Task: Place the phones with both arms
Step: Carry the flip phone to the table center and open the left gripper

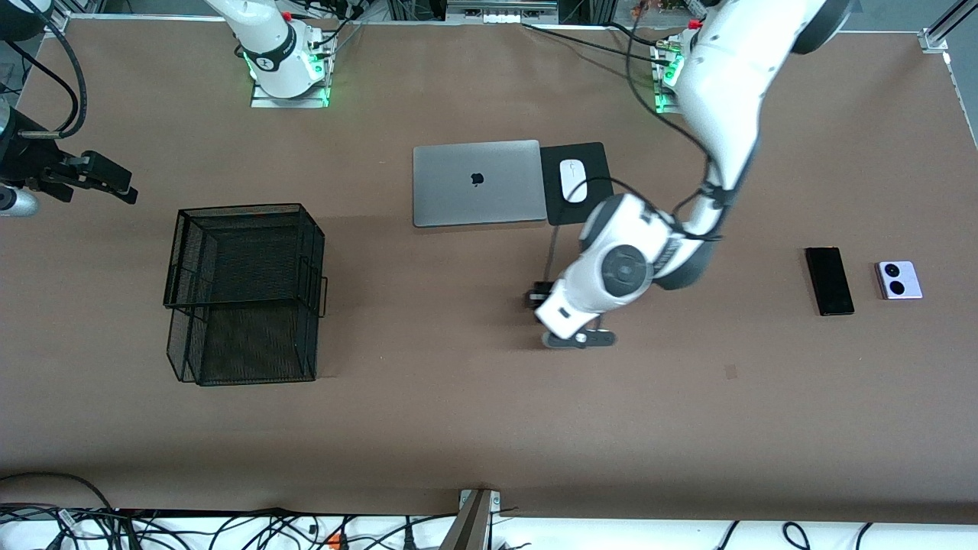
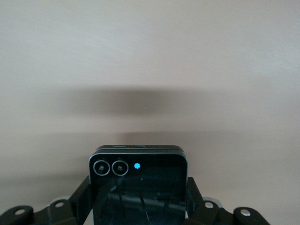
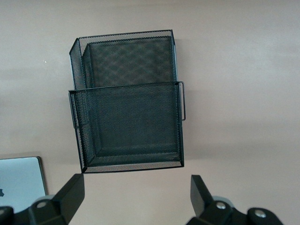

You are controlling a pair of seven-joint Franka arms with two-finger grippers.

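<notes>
My left gripper (image 1: 541, 295) is over the middle of the table, nearer the front camera than the laptop. In the left wrist view it (image 2: 139, 199) is shut on the small black flip phone (image 2: 138, 187), whose two ringed lenses show, with a finger (image 2: 80, 199) on each side. The long slim black slab (image 1: 829, 280) and the lilac-white phone with two black lenses (image 1: 898, 279) lie side by side toward the left arm's end. My right gripper (image 1: 107, 182) is open and empty, up over the right arm's end; in its wrist view (image 3: 138, 194) it looks down on the basket.
A black wire mesh basket (image 1: 244, 208) stands toward the right arm's end and shows in the right wrist view (image 3: 126, 86). A closed grey laptop (image 1: 475, 182) lies beside a black pad (image 1: 592, 156) with a white mouse (image 1: 573, 179). A laptop corner (image 3: 21, 178) shows too.
</notes>
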